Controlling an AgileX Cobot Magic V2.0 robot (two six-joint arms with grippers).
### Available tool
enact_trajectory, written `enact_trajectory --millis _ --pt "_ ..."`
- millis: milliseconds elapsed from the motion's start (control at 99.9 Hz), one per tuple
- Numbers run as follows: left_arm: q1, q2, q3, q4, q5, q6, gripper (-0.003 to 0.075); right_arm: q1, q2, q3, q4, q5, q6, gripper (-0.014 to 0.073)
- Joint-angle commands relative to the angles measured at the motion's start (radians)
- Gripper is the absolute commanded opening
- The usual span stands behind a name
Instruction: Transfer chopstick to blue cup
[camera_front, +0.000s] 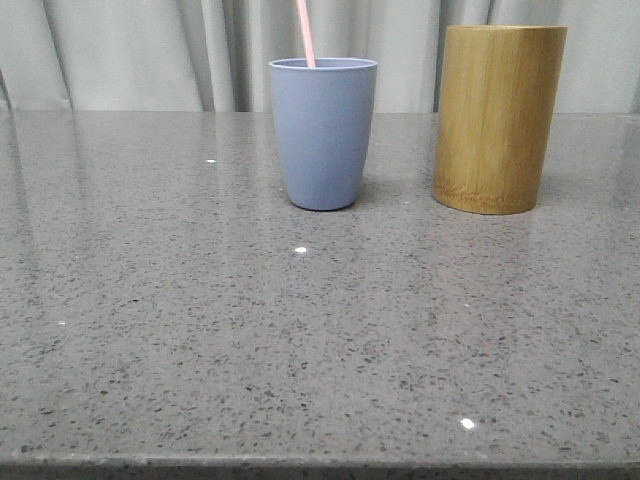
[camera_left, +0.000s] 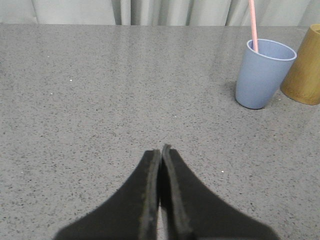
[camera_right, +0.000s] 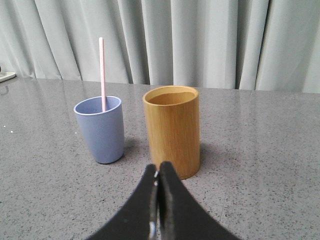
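The blue cup (camera_front: 322, 132) stands upright at the far middle of the grey table. A pale pink chopstick (camera_front: 306, 32) stands inside it, its top end sticking up above the rim. Cup (camera_left: 262, 73) and chopstick (camera_left: 253, 25) also show in the left wrist view, and cup (camera_right: 101, 129) and chopstick (camera_right: 102, 74) in the right wrist view. My left gripper (camera_left: 161, 149) is shut and empty, well back from the cup. My right gripper (camera_right: 159, 168) is shut and empty, just in front of the bamboo holder. Neither gripper shows in the front view.
A taller yellow-brown bamboo cylinder holder (camera_front: 497, 118) stands to the right of the blue cup; its inside looks empty in the right wrist view (camera_right: 172, 131). Grey curtains (camera_front: 130, 50) hang behind the table. The table's front edge (camera_front: 320, 466) runs along the bottom of the front view.
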Motion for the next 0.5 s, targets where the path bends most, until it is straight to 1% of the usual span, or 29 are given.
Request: enact_trajectory --millis 0,70,160,260,340,410,490 --pt "-0.003 0.016 -0.023 0.036 -0.058 -0.006 -0.0019 -0.006 0.011 -0.023 -0.016 -0.076 0.004 -0.0060" --pt "-0.003 0.016 -0.022 0.036 -0.057 -0.006 -0.0019 -0.006 0.011 -0.023 -0.016 -0.076 0.004 -0.0060" --pt "-0.003 0.016 -0.005 0.036 -0.094 -0.006 -0.0019 -0.006 0.011 -0.023 -0.016 -0.076 0.004 -0.0060" --pt "-0.003 0.016 0.015 0.039 -0.096 -0.006 -0.0019 -0.006 0.011 -0.023 -0.016 -0.076 0.004 -0.0060" --pt "-0.003 0.016 0.039 0.039 -0.122 -0.006 -0.0019 -0.006 0.011 -0.023 -0.016 -0.076 0.004 -0.0060" --pt "0.010 0.016 0.069 0.046 -0.181 0.002 -0.0019 -0.006 0.011 -0.023 -0.016 -0.076 0.004 -0.0060" --pt "0.046 0.016 0.109 0.038 -0.285 0.070 -0.0019 -0.006 0.011 -0.023 -0.016 -0.076 0.004 -0.0060"
